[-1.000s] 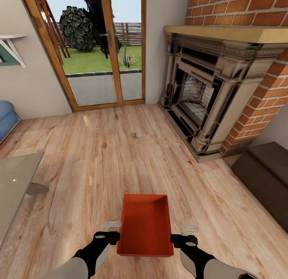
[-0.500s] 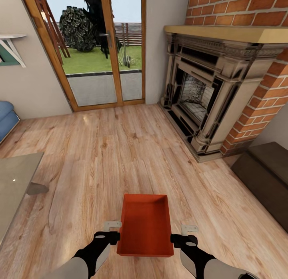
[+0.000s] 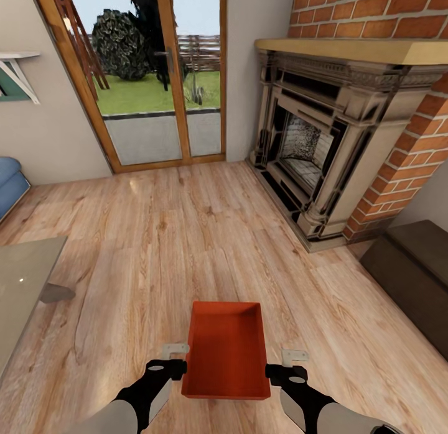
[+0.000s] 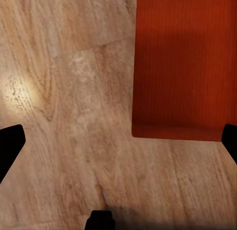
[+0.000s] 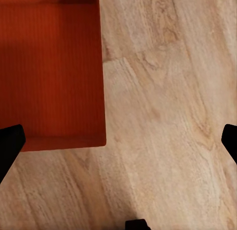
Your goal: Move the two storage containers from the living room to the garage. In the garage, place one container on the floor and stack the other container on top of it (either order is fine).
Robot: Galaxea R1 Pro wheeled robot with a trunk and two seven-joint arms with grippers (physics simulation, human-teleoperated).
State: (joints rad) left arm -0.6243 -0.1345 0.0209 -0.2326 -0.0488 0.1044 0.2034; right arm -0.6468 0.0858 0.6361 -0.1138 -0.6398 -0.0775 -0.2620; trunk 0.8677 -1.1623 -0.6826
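One orange-red storage container [image 3: 226, 350] between both grippers, seemingly unclamped.

High head view; downward wrist views.

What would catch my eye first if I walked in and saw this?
Probably the orange-red storage container, sitting low in the head view between the left gripper and the right gripper, bright against the light wood-plank floor. Next, the big brick fireplace on the right, and the glass door at the back showing a green garden.
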